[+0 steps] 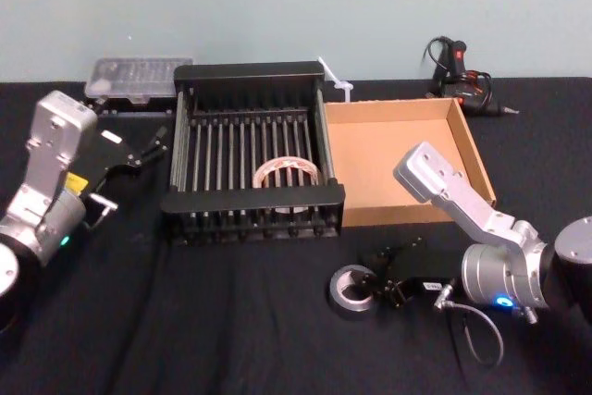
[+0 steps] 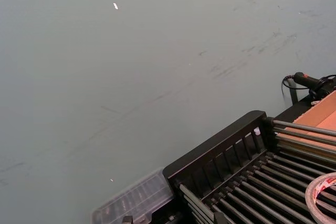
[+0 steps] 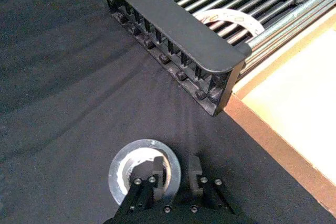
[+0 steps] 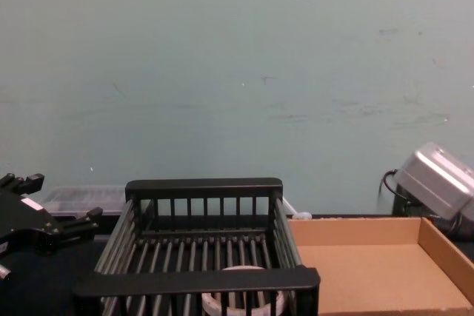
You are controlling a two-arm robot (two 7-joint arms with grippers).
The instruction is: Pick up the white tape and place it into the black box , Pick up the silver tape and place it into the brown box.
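- The silver tape [image 1: 352,285] is a small dull grey ring with a dark hollow core, lying flat on the black cloth table [image 1: 231,321] in front of the brown box's near left corner.
- The white tape [image 1: 286,173] is already inside the black box [image 1: 252,201] — an off-white ring with a wide open centre, resting on the floor bars toward the right side.
- That black box is a plastic crate with slatted bar sides, a barred floor and thick flat rims.
- The brown box [image 1: 472,150] is plain cardboard, shallow and wide, sitting right up against the crate's right side.
- The right gripper [image 3: 172,170] is down at the silver tape with its jaws set narrowly apart — one finger inside the core, the other just outside, so they straddle the ring's wall. Can't tell if they're actually squeezing yet.
- The left gripper [image 1: 153,141] hangs left of the crate, fingers spread and holding nothing.
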